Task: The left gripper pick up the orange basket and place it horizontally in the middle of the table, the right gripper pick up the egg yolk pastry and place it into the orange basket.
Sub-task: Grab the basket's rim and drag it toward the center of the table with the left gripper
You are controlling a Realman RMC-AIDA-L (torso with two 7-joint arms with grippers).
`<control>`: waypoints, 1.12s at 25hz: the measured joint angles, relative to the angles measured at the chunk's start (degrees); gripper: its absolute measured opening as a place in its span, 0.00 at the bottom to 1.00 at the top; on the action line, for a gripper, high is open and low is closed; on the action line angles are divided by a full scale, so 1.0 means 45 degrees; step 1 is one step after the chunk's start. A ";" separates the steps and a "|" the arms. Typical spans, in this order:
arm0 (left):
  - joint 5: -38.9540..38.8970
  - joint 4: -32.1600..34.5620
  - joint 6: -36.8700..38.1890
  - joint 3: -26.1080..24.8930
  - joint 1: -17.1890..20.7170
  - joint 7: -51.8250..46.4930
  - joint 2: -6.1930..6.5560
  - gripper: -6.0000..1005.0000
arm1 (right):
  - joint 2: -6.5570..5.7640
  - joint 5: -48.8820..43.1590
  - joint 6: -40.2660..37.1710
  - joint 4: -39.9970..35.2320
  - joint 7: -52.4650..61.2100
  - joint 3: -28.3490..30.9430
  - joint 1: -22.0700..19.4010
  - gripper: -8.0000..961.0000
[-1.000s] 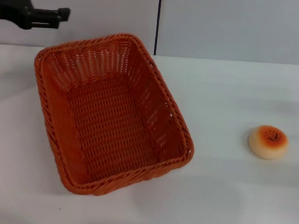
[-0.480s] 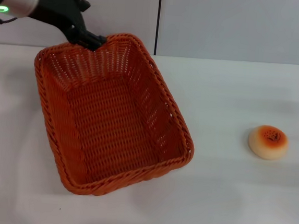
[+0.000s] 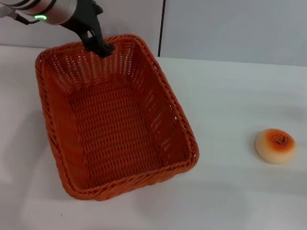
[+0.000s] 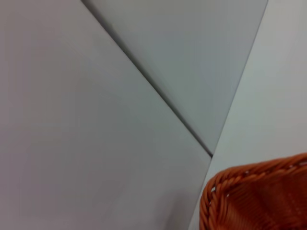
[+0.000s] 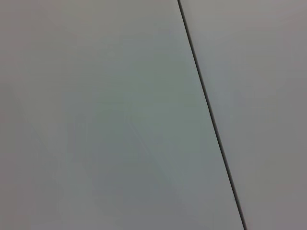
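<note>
The orange basket [image 3: 115, 122] lies on the white table [image 3: 241, 96], left of centre, its long side running at a slant, with nothing inside. My left gripper [image 3: 101, 49] reaches in from the upper left and sits at the basket's far rim, its black tip just over the braided edge. A corner of the orange basket [image 4: 254, 201] shows in the left wrist view. The egg yolk pastry [image 3: 275, 145] rests alone on the table far to the right. The right gripper is out of view.
A pale wall with a dark vertical seam [image 3: 162, 19] stands behind the table. The right wrist view holds only that wall and the seam [image 5: 211, 120].
My left arm has swung in from the upper left corner and come down onto the basket's far rim. Basket and pastry have not moved.
</note>
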 joint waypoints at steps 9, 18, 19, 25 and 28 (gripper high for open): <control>0.1616 -0.0888 -0.0485 0.0643 -0.0466 -0.0606 -0.0006 0.82 | 0.0000 -0.0010 -0.0009 0.0010 0.0000 -0.0007 -0.0064 0.54; 0.1928 -0.2473 -0.0762 0.1112 -0.1004 -0.0822 0.0002 0.80 | -0.0020 -0.0014 -0.0063 -0.0047 0.0188 0.0002 -0.0197 0.54; 0.1928 -0.2473 -0.0762 0.1112 -0.1004 -0.0822 0.0002 0.79 | -0.0020 -0.0014 -0.0063 -0.0047 0.0188 0.0002 -0.0197 0.54; 0.1948 -0.3059 -0.1215 0.1190 -0.1166 -0.0817 0.0014 0.77 | -0.0020 -0.0014 -0.0055 -0.0015 0.0194 0.0006 -0.0201 0.54; 0.1965 -0.4305 -0.1691 0.1242 -0.1580 -0.0748 0.0017 0.77 | -0.0020 -0.0014 -0.0040 -0.0004 0.0196 -0.0010 -0.0217 0.54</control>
